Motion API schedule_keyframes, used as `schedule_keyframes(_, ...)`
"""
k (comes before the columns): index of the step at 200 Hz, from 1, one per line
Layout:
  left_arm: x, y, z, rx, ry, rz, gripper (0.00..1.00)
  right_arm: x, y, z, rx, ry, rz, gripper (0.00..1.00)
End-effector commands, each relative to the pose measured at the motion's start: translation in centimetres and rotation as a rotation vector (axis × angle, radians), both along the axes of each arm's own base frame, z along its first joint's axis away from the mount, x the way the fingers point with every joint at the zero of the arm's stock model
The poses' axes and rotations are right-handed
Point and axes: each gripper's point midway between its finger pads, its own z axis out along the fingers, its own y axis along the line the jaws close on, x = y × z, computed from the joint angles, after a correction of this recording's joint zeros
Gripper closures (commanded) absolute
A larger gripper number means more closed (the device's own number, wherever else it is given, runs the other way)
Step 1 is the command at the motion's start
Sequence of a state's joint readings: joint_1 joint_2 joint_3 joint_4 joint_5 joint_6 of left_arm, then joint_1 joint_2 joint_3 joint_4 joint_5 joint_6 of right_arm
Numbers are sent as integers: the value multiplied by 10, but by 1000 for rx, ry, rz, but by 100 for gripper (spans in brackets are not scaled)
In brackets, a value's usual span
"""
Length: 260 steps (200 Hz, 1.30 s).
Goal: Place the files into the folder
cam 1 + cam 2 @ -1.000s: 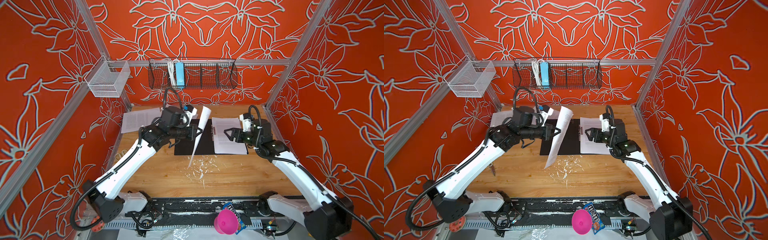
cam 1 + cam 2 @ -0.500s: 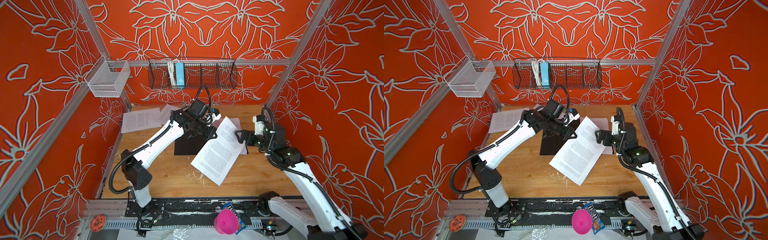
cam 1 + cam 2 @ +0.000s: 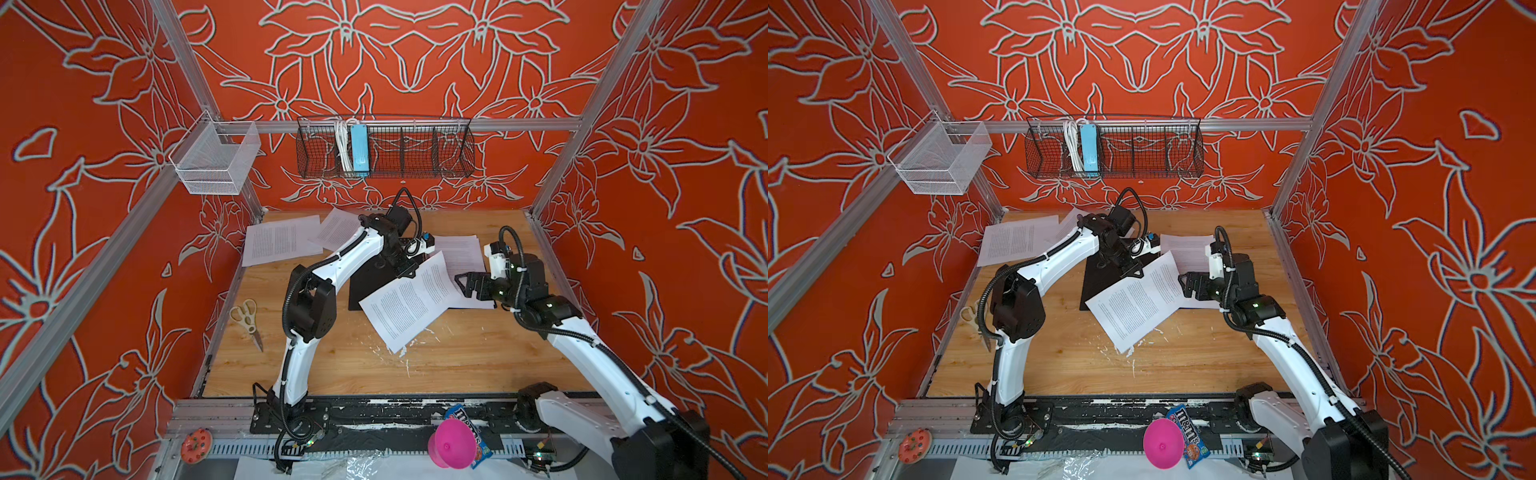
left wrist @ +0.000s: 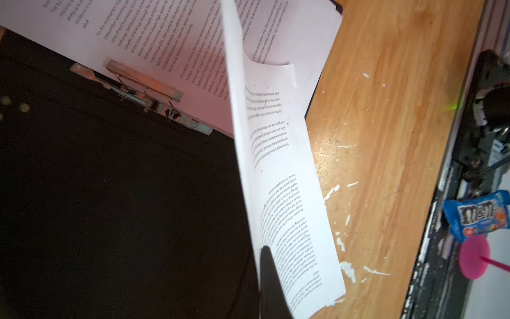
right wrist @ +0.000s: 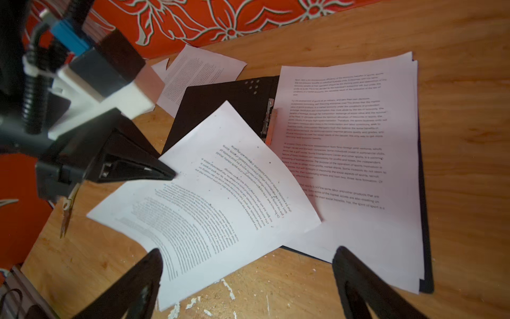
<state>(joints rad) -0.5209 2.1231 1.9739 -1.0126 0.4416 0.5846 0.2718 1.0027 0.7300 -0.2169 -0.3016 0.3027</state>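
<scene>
Several files [image 5: 345,165] lie in the open folder [image 5: 215,95]

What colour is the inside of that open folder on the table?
The folder is black inside, with a metal clip; best seen in the left wrist view.

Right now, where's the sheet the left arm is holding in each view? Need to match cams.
Top view: held sheet slants across the centre, its near corner over bare wood.
Top view: held sheet sits likewise, at centre.
Left wrist: held sheet is a nearly edge-on strip down the middle.
Right wrist: held sheet curls across the centre.
Shared landmark: folder, black inside, open beside the sheet.
</scene>
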Motion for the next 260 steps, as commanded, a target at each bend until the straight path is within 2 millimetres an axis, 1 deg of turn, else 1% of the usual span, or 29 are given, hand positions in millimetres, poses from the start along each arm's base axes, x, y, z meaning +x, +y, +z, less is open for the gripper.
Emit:
schedule_keyframes(1, 6, -3, 4, -28, -157, -170, 100, 16, 15, 26, -57, -287, 103, 2)
schedule_keyframes(11, 9, -5, 5, -42, -220, -213, 100, 24, 17, 29, -140, -349, 126, 2)
schedule_keyframes(16, 9, -5, 3, -45, -238, -229, 100, 29, 17, 29, -187, -362, 133, 2)
schedule_keyframes(32, 10, -6, 4, -59, -312, -274, 100, 41, 25, 28, -276, -371, 205, 2)
schedule_keyframes(39, 11, -5, 1, -51, -336, -289, 100, 43, 30, 29, -307, -372, 256, 2)
schedule_keyframes(48, 13, -4, -1, -43, -364, -302, 100, 40, 40, 31, -329, -368, 347, 3)
schedule_keyframes(58, 15, -3, -2, -35, -386, -312, 100, 31, 52, 33, -344, -364, 454, 5)
schedule_keyframes(72, 15, -4, -3, -38, -399, -332, 100, 20, 60, 35, -391, -361, 547, 7)
schedule_keyframes(90, 17, -6, -1, -51, -420, -343, 100, 11, 59, 36, -471, -360, 603, 11)
schedule_keyframes(109, 17, -8, 2, -70, -447, -355, 100, 0, 62, 39, -474, -334, 671, 22)
schedule_keyframes(124, 15, -9, 4, -81, -472, -368, 100, -2, 62, 39, -492, -326, 699, 29)
schedule_keyframes(136, 14, -9, 5, -86, -497, -380, 100, 2, 60, 38, -521, -322, 698, 31)
schedule_keyframes(153, 12, -8, 5, -86, -522, -399, 100, 12, 54, 36, -584, -301, 680, 35)
schedule_keyframes(169, 10, -7, 6, -92, -539, -414, 100, 19, 55, 34, -609, -305, 699, 38)
schedule_keyframes(183, 8, -8, 10, -107, -559, -418, 100, 23, 56, 33, -628, -298, 717, 46)
schedule_keyframes(188, 6, -8, 11, -111, -566, -423, 100, 27, 56, 32, -640, -292, 714, 47)
schedule_keyframes(212, 3, -9, 14, -115, -582, -438, 100, 37, 55, 31, -677, -290, 711, 47)
schedule_keyframes(226, 1, -11, 13, -113, -580, -448, 100, 39, 56, 30, -689, -285, 727, 48)
schedule_keyframes(260, -2, -14, 12, -108, -583, -463, 100, 39, 54, 17, -730, -238, 768, 52)
